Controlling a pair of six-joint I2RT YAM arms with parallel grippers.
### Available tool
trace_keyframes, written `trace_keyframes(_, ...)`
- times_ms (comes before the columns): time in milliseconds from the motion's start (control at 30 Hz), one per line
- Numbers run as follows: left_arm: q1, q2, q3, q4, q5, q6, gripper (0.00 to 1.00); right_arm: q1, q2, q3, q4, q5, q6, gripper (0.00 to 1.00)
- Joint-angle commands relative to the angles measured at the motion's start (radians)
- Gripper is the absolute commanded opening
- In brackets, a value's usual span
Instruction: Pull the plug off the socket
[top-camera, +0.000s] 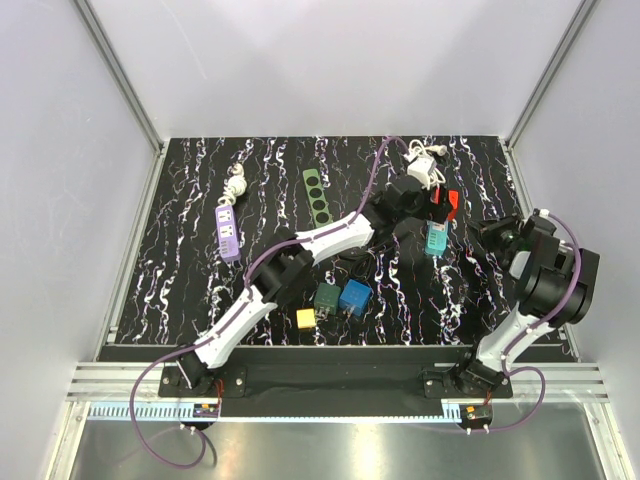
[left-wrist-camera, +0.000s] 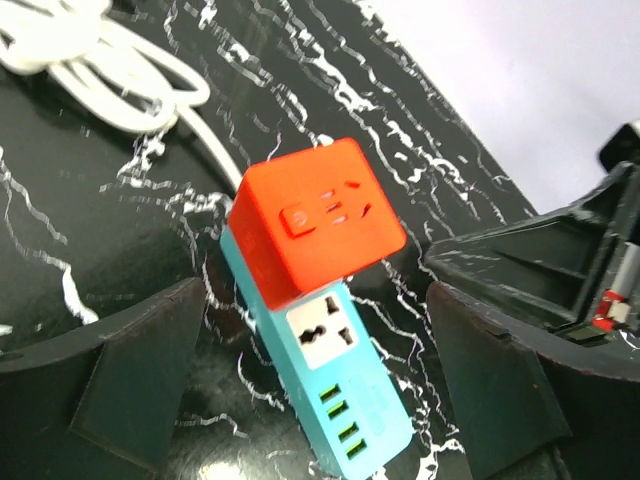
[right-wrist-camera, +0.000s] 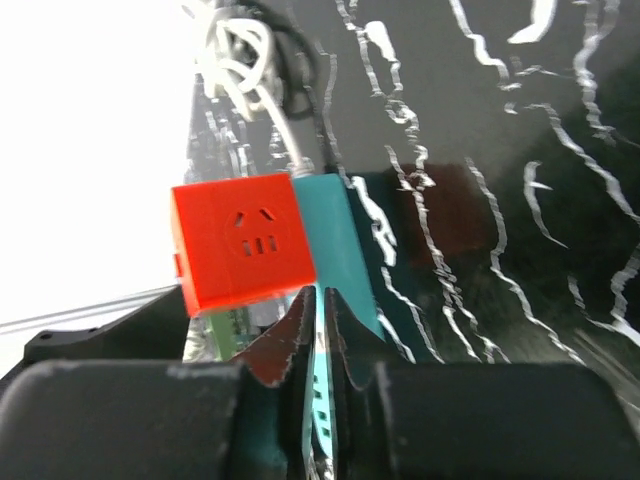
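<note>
Spread wide at the front of the left wrist view, the fingers of your left gripper (left-wrist-camera: 315, 290) stand either side of the red plug (left-wrist-camera: 315, 220), and neither pad touches it. That plug sits fully seated at the cable end of the teal socket strip (left-wrist-camera: 350, 400), which lies flat on the table (left-wrist-camera: 60, 230) with its white cable (left-wrist-camera: 110, 80) coiled beyond. In the right wrist view, the right gripper (right-wrist-camera: 320, 310) has its fingers set close together with a sliver of teal between them. I judge this a pinch on nothing, clear of the strip and away from the plug. In the top view, only the left gripper is over the strip towards the far right of the table, while a purple strip (top-camera: 229, 232) and a green strip (top-camera: 316, 196) lie well apart from the work. The step in hand, by my judgement, is strip not yet anchored and plug not yet gripped. Next you need to close the left fingers squarely on the plug's side faces. Then draw it straight off along the pins while the right holds the strip down.
</note>
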Motion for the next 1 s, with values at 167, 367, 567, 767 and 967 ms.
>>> trace_keyframes(167,-0.003,0.063,0.109,0.076,-0.021,-0.009,0.99,-0.002,0.075,0.029,0.262,-0.12,0.109,0.11)
trace_keyframes(367,0.0,0.129,0.173,0.099,-0.012,-0.064,0.96,0.034,0.109,0.043,0.327,-0.145,0.127,0.03)
trace_keyframes(567,-0.002,0.109,0.155,0.102,-0.007,-0.064,0.99,0.067,0.126,0.061,0.342,-0.189,0.13,0.0)
trace_keyframes(767,0.0,0.088,0.14,0.082,0.013,-0.026,0.99,0.107,0.15,0.087,0.348,-0.228,0.135,0.0)
trace_keyframes(967,0.015,0.059,0.09,0.108,0.013,-0.004,0.99,0.111,0.167,0.1,0.351,-0.235,0.141,0.0)
